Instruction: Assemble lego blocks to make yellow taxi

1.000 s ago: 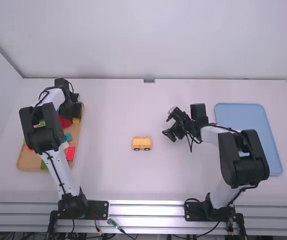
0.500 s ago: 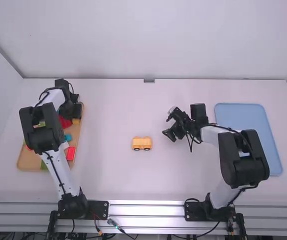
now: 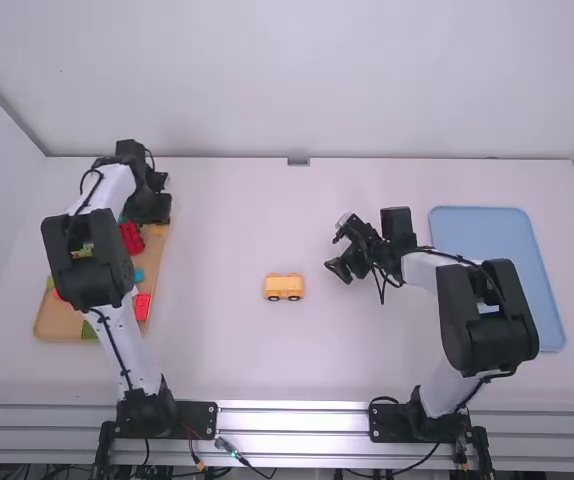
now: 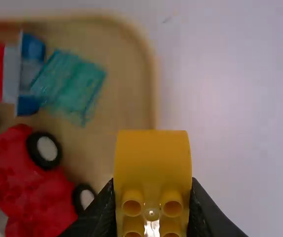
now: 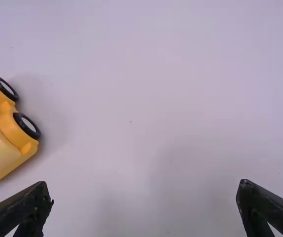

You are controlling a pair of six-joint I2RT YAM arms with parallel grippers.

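High view: I see my left gripper (image 3: 150, 207) over the far end of the wooden tray (image 3: 51, 326), and my right gripper (image 3: 338, 270) above the open surface (image 3: 217, 360). The yellow wheeled base (image 3: 284, 288) sits between the two arms, near the middle; I take it for the taxi's lower half.

Left wrist view: the fingers are closed on a yellow block (image 4: 153, 165), one against each side, its hollow round studs facing the camera. A red wheeled piece (image 4: 30, 182) lies in the tray just beside. I judge the block light, stiff plastic, hard to crush but smooth enough to twist if pinched off-centre. My hold on opposite sides looks right, since it leaves the studs free for pressing on.

Right wrist view: fingers spread wide, nothing between them; the base is near but untouched. I expect it to be light and to roll if nudged, so I would brace it low across its flat sides, clear of the wheels (image 5: 27, 126)
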